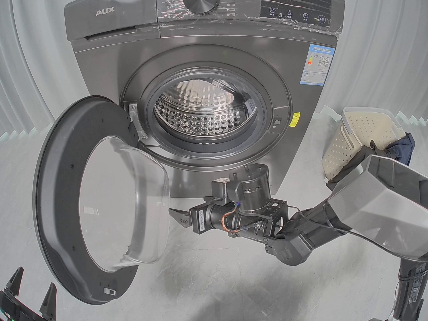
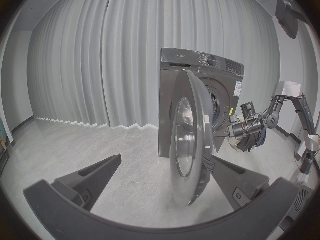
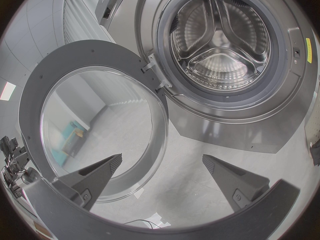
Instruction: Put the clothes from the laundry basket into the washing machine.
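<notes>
low before the washing machine [image 1: 111, 67]: right gripper [image 3: 161, 158], fingers spread, holding nothing, beside open door [image 1: 62, 179]. left gripper [image 1: 34, 278], fingers spread, holding nothing, below door. dark clothes [image 1: 403, 146] draped over laundry basket [image 1: 370, 125], right of machine.

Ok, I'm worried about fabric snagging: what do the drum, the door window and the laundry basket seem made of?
The drum looks like polished stainless steel: mirror glints, rows of punched holes. The door window is clear and bowl-shaped, glass or clear plastic, I cannot tell which. The laundry basket looks like matte cream plastic with a perforated wall.
</notes>
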Controlling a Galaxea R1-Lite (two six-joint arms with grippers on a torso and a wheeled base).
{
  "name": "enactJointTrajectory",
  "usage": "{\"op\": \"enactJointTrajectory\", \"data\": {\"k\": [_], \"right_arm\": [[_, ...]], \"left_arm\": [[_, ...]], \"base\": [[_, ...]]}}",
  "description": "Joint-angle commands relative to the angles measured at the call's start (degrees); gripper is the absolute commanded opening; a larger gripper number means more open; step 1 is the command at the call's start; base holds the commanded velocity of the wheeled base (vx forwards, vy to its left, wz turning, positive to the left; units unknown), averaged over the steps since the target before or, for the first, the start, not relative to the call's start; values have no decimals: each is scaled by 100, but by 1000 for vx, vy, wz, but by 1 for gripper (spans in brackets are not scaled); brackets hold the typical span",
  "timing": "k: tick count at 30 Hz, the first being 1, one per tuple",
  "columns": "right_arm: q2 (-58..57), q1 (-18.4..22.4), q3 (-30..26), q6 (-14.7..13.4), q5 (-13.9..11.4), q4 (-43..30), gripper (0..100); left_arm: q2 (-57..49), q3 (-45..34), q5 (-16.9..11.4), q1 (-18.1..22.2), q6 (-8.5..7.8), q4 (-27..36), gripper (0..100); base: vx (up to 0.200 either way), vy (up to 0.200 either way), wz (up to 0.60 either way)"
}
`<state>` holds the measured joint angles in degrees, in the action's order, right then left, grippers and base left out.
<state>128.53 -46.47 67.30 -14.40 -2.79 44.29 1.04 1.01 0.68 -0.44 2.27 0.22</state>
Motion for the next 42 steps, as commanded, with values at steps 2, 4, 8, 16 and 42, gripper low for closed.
{"op": "enactJointTrajectory", "data": {"k": [2,4,8,16,42], "right_arm": [[357,-46,433,7,-2,-34,100],[454,-73,573,7,-2,-52,100],[604,-73,767,7,7,-78,100],[1061,-248,1575,-10,112,-201,100],[1755,-380,3017,-63,525,-1177,100]], "left_arm": [[-68,-84,2,0,2,4,100],[-68,-84,2,9,11,4,100],[-68,-84,11,9,11,-4,100],[-68,-84,2,9,11,-4,100],[-68,-84,2,9,2,4,100]], "base": [[0,0,0],[0,0,0],[0,0,0],[0,0,0],[0,0,0]]}}
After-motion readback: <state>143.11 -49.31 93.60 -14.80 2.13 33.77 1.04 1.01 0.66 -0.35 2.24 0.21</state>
